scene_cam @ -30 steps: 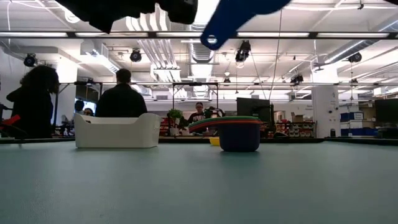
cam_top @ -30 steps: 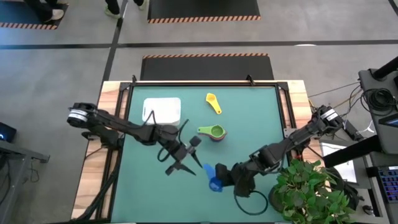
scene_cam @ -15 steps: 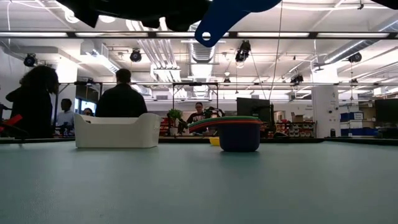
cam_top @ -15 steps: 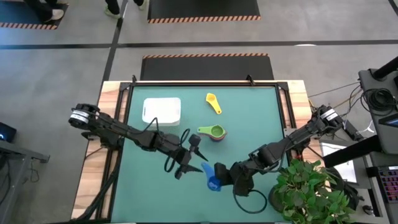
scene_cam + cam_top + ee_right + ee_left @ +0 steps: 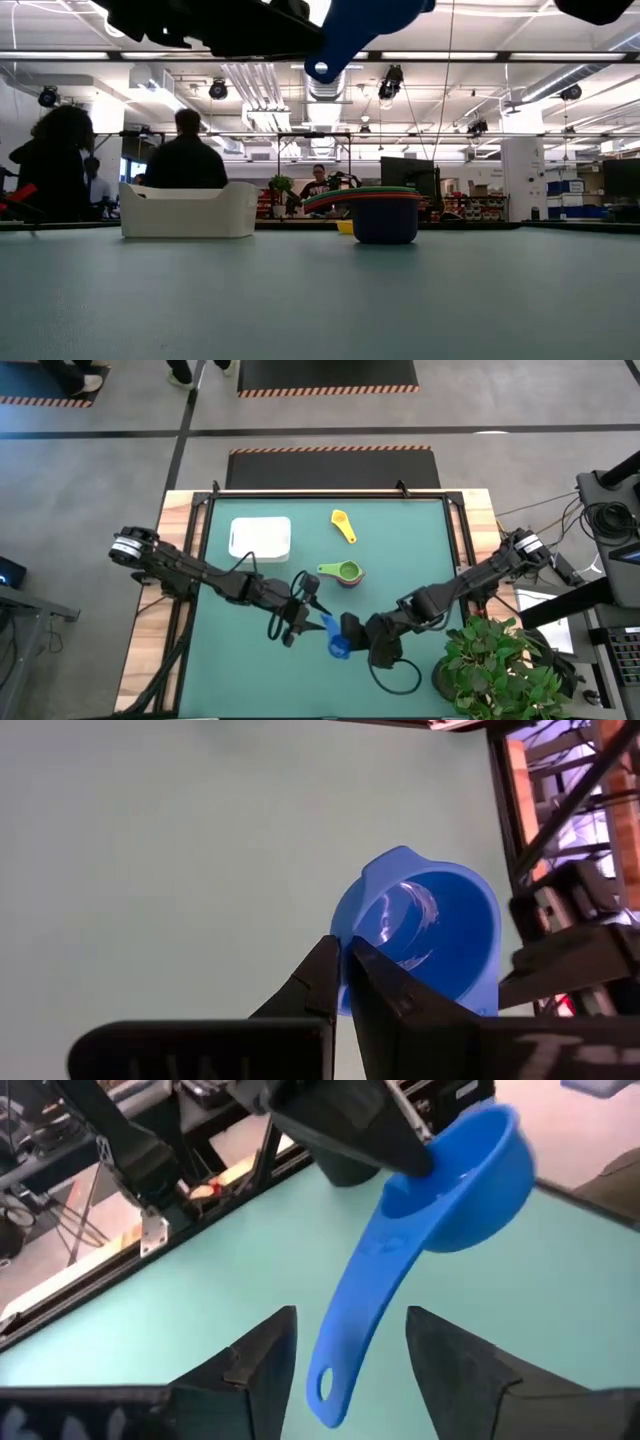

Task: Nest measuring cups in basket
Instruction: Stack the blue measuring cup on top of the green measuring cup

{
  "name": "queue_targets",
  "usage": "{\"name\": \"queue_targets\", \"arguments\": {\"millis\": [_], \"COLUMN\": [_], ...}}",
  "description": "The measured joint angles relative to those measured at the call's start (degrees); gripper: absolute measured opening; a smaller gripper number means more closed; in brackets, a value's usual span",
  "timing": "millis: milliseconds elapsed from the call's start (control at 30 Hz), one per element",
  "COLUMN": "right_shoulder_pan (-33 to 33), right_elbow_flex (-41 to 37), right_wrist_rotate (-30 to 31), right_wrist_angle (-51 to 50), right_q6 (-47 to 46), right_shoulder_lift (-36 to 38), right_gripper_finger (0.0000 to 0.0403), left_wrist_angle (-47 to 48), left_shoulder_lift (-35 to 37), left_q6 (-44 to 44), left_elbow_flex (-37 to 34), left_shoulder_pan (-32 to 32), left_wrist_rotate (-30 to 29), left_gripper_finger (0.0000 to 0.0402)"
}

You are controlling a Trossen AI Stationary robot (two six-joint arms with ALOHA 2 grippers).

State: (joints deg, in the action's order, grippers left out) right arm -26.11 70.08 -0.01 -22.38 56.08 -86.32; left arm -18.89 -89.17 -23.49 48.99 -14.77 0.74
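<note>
Right gripper (image 5: 342, 982) is holding the blue cup (image 5: 425, 940) aloft by its rim, near the table's front; left gripper (image 5: 345, 1350), fingers apart, is straddling its handle without touching.

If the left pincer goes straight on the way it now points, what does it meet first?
Probably the handle of the blue cup, which the right pincer holds up by the rim. In the left wrist view the handle hangs between the open fingers of the left pincer, though depth is unclear.
</note>
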Motion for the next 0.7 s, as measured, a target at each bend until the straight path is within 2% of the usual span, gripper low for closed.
{"name": "queue_targets", "arguments": {"millis": [133, 233, 500, 700], "right_shoulder_pan": [0.3, 0.3, 0.3, 0.3], "right_elbow_flex": [0.0, 0.0, 0.0, 0.0], "right_wrist_rotate": [0.0, 0.0, 0.0, 0.0], "right_wrist_angle": [0.9, 0.9, 1.7, 2.0], "right_q6": [0.1, 0.0, -0.3, -3.4], "right_shoulder_lift": [0.0, 0.0, 0.0, 0.0], "right_gripper_finger": [0.0008, 0.0008, 0.0009, 0.0009], "left_wrist_angle": [0.6, 1.1, 1.5, 1.8], "left_shoulder_lift": [0.0, 0.0, 0.0, 0.0], "left_q6": [0.0, 0.1, 0.2, 0.2], "left_elbow_flex": [0.0, 0.0, 0.0, 0.4], "left_shoulder_pan": [0.0, -0.1, -0.1, -0.2], "left_wrist_rotate": [-0.4, -3.3, -5.9, -6.1], "left_gripper_finger": [0.0156, 0.0133, 0.0011, 0.0002]}}
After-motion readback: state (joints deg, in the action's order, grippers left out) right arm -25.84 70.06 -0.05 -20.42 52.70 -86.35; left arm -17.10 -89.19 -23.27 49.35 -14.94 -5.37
